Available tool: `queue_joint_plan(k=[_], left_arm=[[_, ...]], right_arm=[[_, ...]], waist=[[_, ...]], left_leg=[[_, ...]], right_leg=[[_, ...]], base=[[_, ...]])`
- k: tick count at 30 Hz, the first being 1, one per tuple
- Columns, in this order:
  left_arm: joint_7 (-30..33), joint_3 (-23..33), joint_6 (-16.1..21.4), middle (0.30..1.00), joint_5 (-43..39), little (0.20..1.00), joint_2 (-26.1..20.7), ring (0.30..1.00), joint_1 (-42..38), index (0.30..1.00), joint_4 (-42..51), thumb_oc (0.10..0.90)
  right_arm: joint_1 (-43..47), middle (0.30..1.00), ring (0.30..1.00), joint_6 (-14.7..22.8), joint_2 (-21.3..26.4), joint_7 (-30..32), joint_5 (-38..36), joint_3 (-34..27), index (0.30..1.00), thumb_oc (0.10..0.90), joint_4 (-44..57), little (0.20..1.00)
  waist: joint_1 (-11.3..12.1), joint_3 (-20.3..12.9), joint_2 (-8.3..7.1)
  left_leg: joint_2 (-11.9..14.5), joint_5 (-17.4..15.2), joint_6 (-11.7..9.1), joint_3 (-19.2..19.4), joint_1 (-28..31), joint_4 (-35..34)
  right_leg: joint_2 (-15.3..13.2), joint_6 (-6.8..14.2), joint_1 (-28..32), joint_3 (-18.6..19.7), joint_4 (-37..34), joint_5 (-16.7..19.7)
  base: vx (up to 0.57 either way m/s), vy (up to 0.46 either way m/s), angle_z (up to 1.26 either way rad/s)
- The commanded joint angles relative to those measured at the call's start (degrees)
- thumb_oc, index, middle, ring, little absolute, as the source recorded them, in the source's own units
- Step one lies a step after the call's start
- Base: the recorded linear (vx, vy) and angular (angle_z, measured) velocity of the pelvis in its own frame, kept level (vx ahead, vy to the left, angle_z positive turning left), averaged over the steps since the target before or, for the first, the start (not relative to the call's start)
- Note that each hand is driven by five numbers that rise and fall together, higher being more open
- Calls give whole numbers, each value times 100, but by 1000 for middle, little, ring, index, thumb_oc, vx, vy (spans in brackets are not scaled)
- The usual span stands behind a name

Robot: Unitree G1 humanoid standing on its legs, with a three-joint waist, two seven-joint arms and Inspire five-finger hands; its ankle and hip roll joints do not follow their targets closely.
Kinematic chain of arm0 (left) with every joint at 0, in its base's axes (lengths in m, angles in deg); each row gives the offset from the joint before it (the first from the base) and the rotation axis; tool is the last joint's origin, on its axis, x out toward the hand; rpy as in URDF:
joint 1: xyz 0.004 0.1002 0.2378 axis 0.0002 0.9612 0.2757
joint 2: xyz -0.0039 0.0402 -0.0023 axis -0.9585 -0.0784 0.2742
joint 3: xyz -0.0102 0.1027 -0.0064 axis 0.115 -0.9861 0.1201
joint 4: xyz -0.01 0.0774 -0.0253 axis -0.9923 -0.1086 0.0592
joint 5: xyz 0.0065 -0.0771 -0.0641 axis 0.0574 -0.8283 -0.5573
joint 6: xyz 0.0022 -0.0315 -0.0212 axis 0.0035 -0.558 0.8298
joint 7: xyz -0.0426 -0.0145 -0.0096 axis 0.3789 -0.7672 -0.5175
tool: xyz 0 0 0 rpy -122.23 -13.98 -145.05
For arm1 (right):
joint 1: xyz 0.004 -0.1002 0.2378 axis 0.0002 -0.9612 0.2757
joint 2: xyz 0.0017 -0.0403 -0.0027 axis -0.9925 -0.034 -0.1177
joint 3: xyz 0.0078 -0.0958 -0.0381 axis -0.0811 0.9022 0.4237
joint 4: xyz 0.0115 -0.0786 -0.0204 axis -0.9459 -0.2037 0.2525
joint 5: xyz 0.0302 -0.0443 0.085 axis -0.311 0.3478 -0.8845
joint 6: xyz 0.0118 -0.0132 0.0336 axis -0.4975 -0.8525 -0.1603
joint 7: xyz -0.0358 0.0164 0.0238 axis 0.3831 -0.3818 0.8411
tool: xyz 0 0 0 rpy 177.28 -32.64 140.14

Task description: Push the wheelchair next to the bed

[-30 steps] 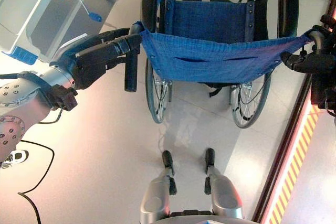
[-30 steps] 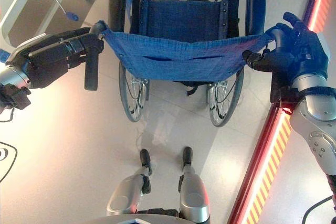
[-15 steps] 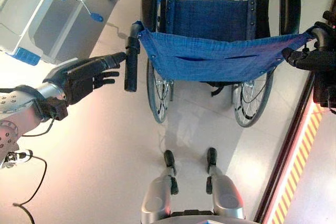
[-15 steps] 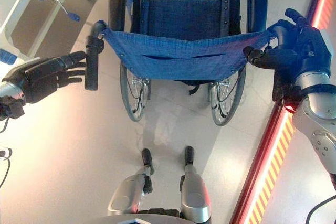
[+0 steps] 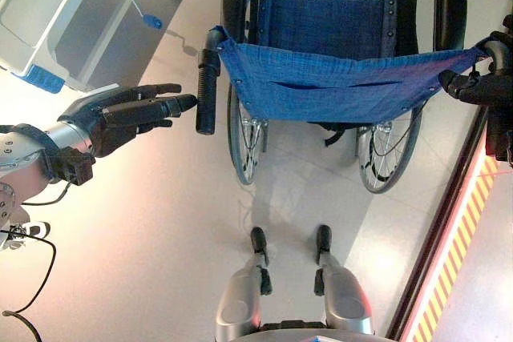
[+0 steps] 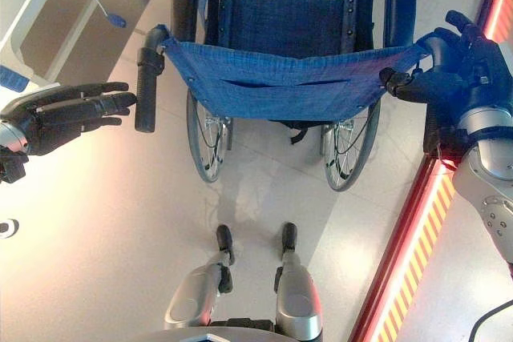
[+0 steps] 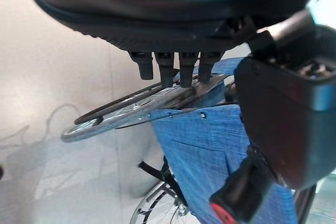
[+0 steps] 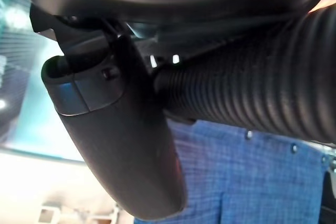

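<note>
The wheelchair (image 5: 321, 78) stands directly ahead, the bed (image 5: 48, 30) to its left. The right hand (image 6: 457, 78) is curled around the right push handle (image 8: 252, 93). The left hand (image 5: 120, 114), fingers straight, sits just beside the left push handle (image 5: 208, 90). Close it fully around that handle before pushing evenly.

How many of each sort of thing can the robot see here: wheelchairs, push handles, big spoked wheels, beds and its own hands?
Wheelchair: 1
Push handles: 2, the left push handle free, the right push handle gripped
Spoked wheels: 2, the left wheel and the right wheel
Bed: 1
Hands: 2, the left hand and the right hand
Total: 8
</note>
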Motion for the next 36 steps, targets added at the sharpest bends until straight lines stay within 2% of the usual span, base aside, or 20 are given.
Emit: queue_joint_plan(k=[1, 5, 11, 19, 22, 28, 33, 36], left_arm=[[335, 338, 847, 900, -479, 900, -464, 900, -593, 900, 103, 800], [669, 121, 1132, 900, -796, 900, -325, 900, -957, 900, 172, 800], [1157, 119, 1436, 900, -964, 900, -107, 900, -1176, 900, 317, 800], [1481, 394, 1369, 900, -1172, 900, 264, 900, -1121, 900, 412, 800], [1333, 411, 1222, 900, -1085, 900, 301, 900, -1076, 900, 445, 800], [540, 184, 621, 900, -764, 900, 148, 900, -1035, 900, 461, 800], [63, -99, 510, 900, -590, 900, -121, 900, -991, 900, 525, 800], [58, -214, 557, 900, -683, 900, -202, 900, -968, 900, 576, 800]], right_arm=[[607, 900, 900, 495, 528, 113, -159, 1, 900, 800, -59, 900], [653, 900, 900, 443, 432, 113, -106, 47, 900, 800, -61, 900], [587, 900, 900, 430, 257, 27, 33, -22, 900, 800, -60, 900], [594, 900, 900, 289, 131, -52, 122, -150, 900, 800, 32, 900], [614, 900, 900, 278, 137, -57, 120, -154, 900, 800, 67, 900], [684, 900, 900, 239, 233, -13, -7, -138, 900, 800, 93, 900], [637, 900, 900, 311, 341, 65, -153, -99, 900, 800, 101, 900], [597, 900, 900, 397, 364, 52, -178, -72, 900, 800, 69, 900]], waist=[[-48, -442, -140], [-75, -442, -157], [-105, -458, -169], [-116, -449, -189], [-115, -434, -193], [-113, -391, -191], [-118, -365, -177], [-135, -359, -162]], left_leg=[[-78, 63, -216, 149, -184, 210], [-88, 46, -205, 159, -151, 179], [-96, 34, -201, 188, -130, 160], [-79, 13, -205, 238, -156, 219], [-71, 12, -204, 257, -175, 239], [-75, 18, -184, 264, -214, 268], [-78, 20, -170, 267, -196, 275], [-86, 23, -169, 284, -166, 244]], right_leg=[[-147, 35, -258, 53, 492, -61], [-121, 39, -264, 94, 490, -57], [-99, 25, -285, 122, 510, -66], [-86, -17, -327, 138, 578, -107], [-85, -18, -349, 128, 597, -111], [-83, -4, -385, 115, 620, -85], [-95, 20, -364, 117, 607, -53], [-101, 36, -340, 123, 577, -35]], base=[[0, 0, 0], [0, 0, 0], [1, 4, -1], [-4, 6, -2], [0, 0, 0], [0, 0, 0], [0, 0, 0], [0, 0, 0]])
